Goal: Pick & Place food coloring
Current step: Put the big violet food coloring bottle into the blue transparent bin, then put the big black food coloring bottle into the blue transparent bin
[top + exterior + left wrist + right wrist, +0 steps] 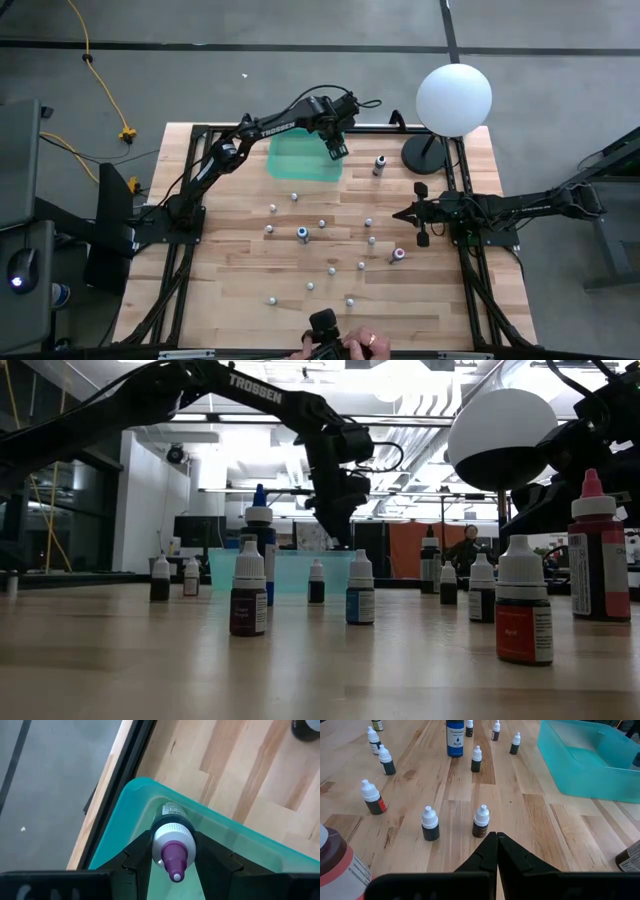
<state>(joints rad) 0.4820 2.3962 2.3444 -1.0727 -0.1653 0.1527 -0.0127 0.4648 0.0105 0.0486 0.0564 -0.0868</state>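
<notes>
The left claw has a purple-capped food coloring bottle pinched between its fingers right over the teal bin, so I'd drop lower before letting go, while the right claw waits closed and empty over the counter.

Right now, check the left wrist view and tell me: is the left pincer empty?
No. A purple-tipped food coloring bottle sits between the left pincer's fingers, above the teal bin.
</notes>
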